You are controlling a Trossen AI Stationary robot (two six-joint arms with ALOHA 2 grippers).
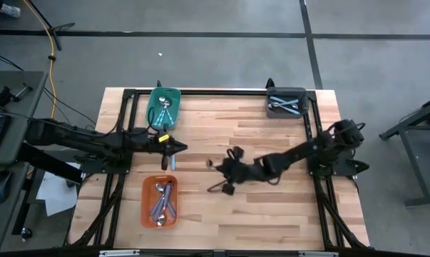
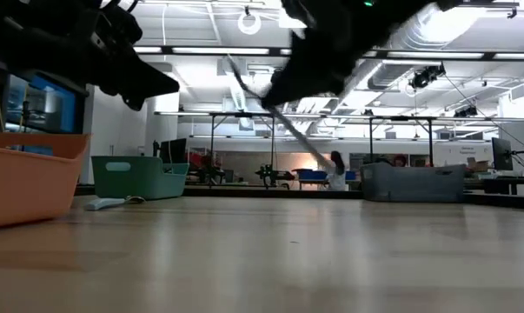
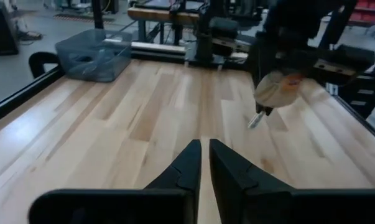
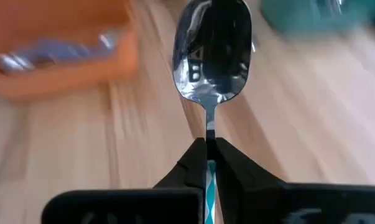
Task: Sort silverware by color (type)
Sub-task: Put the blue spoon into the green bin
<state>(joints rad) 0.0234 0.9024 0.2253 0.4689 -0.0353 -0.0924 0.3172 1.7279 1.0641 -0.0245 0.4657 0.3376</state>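
My right gripper [image 1: 218,166] is over the table's middle, shut on a spoon [image 4: 212,53] with a shiny bowl and a light blue handle. In the low view this spoon [image 2: 283,126] slants in the air, clear of the table. My left gripper [image 1: 177,148] is shut and holds nothing, hovering between the teal bin [image 1: 164,108] and the orange bin [image 1: 161,201]. Another light-handled spoon [image 1: 172,163] lies flat on the table just below it. The teal, orange and grey bins [image 1: 286,103] each hold spoons. My right gripper pinches the spoon's handle just behind the bowl [image 4: 209,142] between its two fingers. The fingers lie along the handle, and the bowl sticks out beyond their tips. The light blue handle [image 4: 209,186] runs back between them. The spoon is lifted clear of the table.
The teal bin sits at the far left, the grey bin at the far right and the orange bin near the table's near left edge. Bare wood [image 1: 272,207] spreads across the middle and near right. A black frame rims the table [image 1: 222,91].
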